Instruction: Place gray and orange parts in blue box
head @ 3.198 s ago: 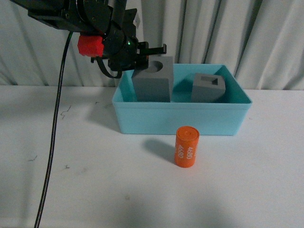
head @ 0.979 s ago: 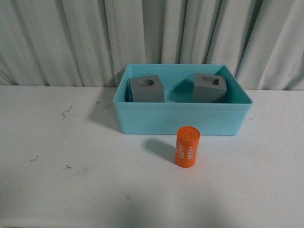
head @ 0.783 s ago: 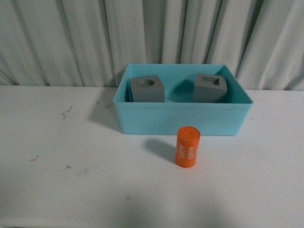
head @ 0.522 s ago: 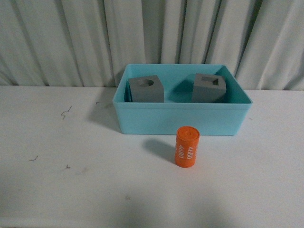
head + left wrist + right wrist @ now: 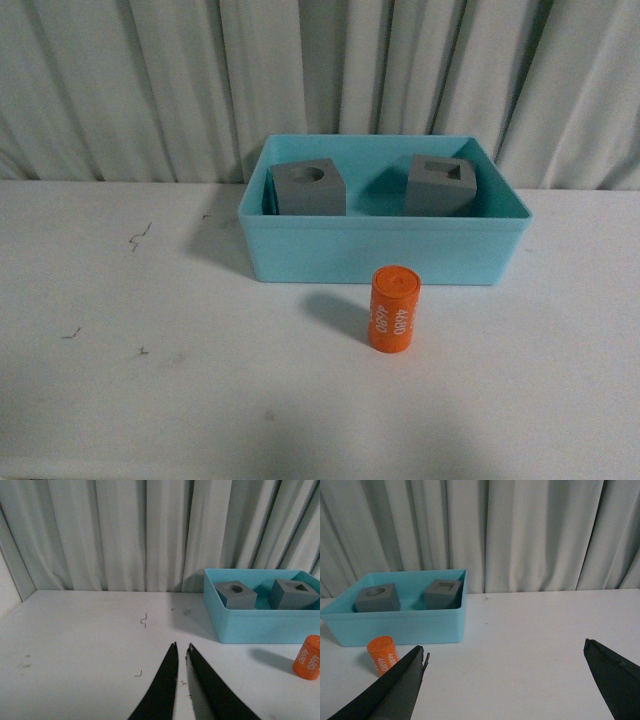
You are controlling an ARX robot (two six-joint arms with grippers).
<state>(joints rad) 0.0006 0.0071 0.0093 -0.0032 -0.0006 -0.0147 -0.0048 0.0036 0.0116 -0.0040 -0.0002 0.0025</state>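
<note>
The blue box (image 5: 385, 252) stands at the back middle of the white table. Inside it sit the gray cube with a round hole (image 5: 309, 187) on the left and the gray cube with a rectangular hole (image 5: 441, 184) on the right. The orange cylinder (image 5: 394, 309) stands upright on the table just in front of the box. Neither arm shows in the front view. My left gripper (image 5: 181, 647) is shut and empty over bare table, left of the box (image 5: 260, 625). My right gripper (image 5: 505, 650) is open and empty, right of the box (image 5: 400, 626) and the cylinder (image 5: 383, 655).
A gray pleated curtain (image 5: 320, 80) hangs right behind the table. Small dark marks (image 5: 138, 237) dot the table on the left. The table's front edge (image 5: 200, 465) runs along the bottom of the front view.
About three seconds ago my left arm held the round-hole cube over the box's left part. Now that cube rests in the box and the arm has left the front view.
</note>
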